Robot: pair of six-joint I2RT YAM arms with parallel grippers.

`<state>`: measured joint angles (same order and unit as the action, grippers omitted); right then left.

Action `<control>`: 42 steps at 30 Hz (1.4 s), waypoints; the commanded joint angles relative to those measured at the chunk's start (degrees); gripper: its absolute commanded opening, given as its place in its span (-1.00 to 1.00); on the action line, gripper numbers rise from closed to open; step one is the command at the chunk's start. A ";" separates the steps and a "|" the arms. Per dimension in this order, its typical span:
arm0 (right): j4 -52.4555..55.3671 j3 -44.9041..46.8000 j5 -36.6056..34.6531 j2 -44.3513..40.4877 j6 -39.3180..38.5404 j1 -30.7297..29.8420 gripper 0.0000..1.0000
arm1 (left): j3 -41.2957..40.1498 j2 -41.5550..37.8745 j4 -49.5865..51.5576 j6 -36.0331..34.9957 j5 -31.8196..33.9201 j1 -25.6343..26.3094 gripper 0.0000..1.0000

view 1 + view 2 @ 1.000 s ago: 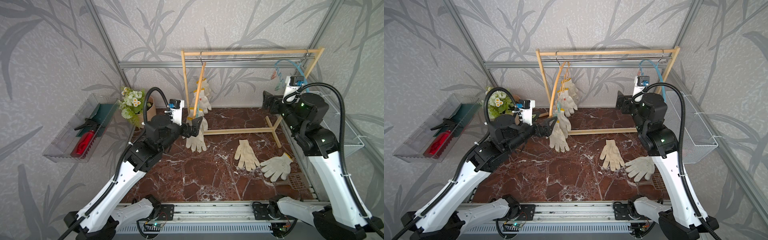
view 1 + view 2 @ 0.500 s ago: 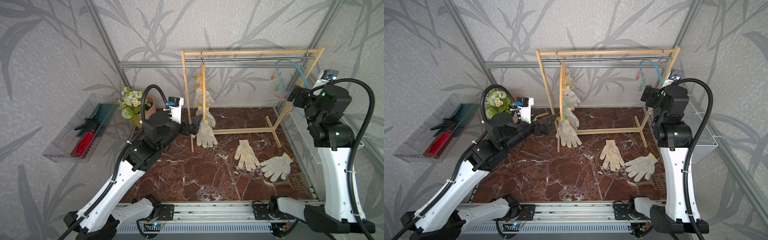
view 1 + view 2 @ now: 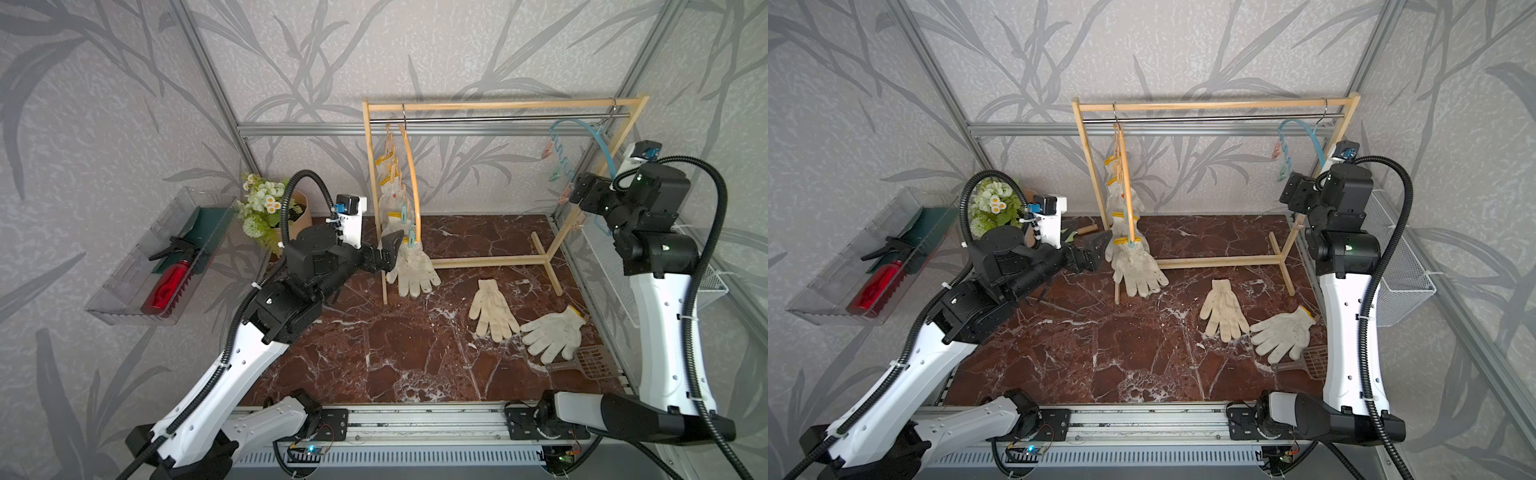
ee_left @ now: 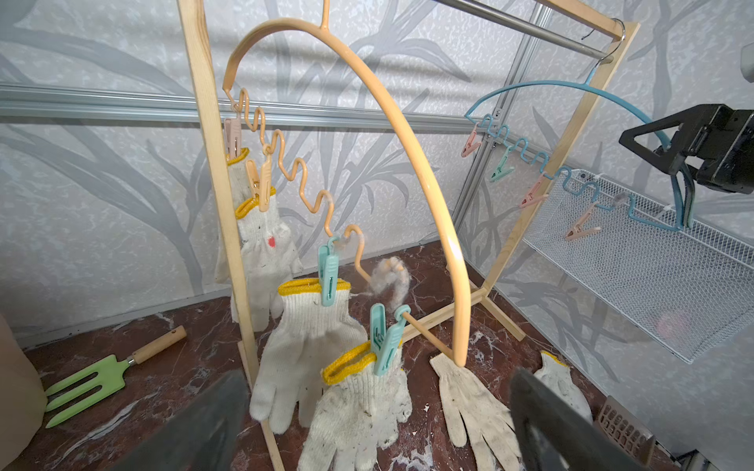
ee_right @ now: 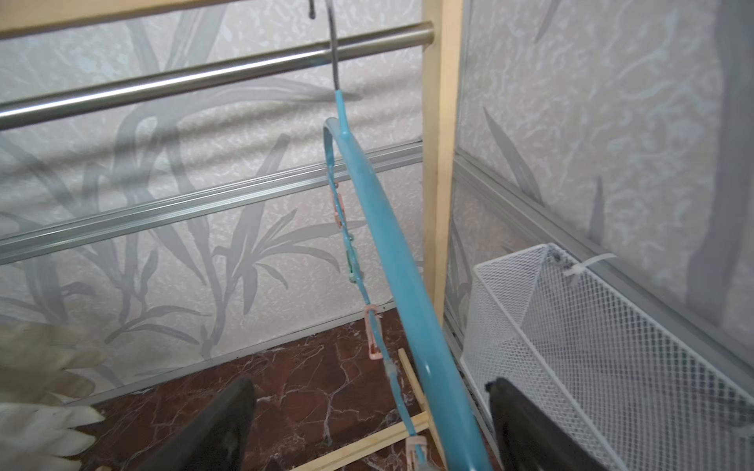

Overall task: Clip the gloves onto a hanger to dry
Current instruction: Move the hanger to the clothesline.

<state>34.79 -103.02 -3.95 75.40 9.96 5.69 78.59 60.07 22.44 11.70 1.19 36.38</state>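
Note:
An orange hanger [image 3: 409, 166] [image 4: 408, 134] hangs at the left end of the rack's rail with several gloves pegged to it. The lowest glove [image 3: 413, 266] [image 3: 1138, 270] [image 4: 363, 407] dangles just above the floor. My left gripper [image 3: 390, 254] [image 3: 1094, 249] [image 4: 377, 375] stands open right in front of it, touching nothing. Two gloves [image 3: 492, 309] [image 3: 552, 334] lie flat on the floor at the right. A blue hanger [image 3: 602, 141] [image 5: 391, 265] with bare pegs hangs at the rail's right end. My right gripper [image 3: 582, 193] [image 3: 1293, 191] [image 5: 369, 385] is open, its fingers either side of that hanger's lower arm.
The wooden rack [image 3: 498, 104] stands across the back of the marble floor. A white mesh basket [image 3: 1399, 257] hangs on the right wall, close to my right arm. A flower pot [image 3: 270, 208] and green garden fork [image 4: 85, 383] sit back left; a brown scoop [image 3: 590, 363] lies front right.
My right arm has swung from the rack's middle to its right end, up to the blue hanger. The orange hanger with its gloves has swung back from a tilt to hang straight.

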 commanded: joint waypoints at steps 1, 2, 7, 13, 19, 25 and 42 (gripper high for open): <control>-1.22 -0.14 11.40 0.01 3.38 0.02 0.70 | -0.36 -0.75 0.33 -0.90 0.26 0.25 0.99; -1.77 0.12 13.44 0.01 4.07 0.02 0.67 | -0.36 -0.73 0.33 -0.90 0.17 0.27 0.98; -2.61 0.29 18.82 0.28 5.68 0.02 0.52 | -0.28 -0.51 0.41 -0.88 0.00 0.27 0.98; -2.39 0.72 16.54 -0.38 5.30 0.01 0.48 | -0.30 -0.48 0.26 -0.79 0.05 0.27 0.98; -2.41 1.15 14.02 0.52 4.61 0.02 0.34 | -0.36 -0.57 0.59 -0.81 -0.05 0.27 0.99; -2.62 1.67 14.23 0.76 4.82 -0.07 0.07 | -1.09 -1.38 0.34 -0.65 0.22 0.27 0.98; -3.04 -0.22 14.34 1.86 4.58 -9.43 -0.37 | -1.13 -1.46 0.42 -0.20 0.41 0.27 0.99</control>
<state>32.77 -101.51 10.48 76.60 14.81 -1.89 77.82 59.70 22.55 11.57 1.21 36.38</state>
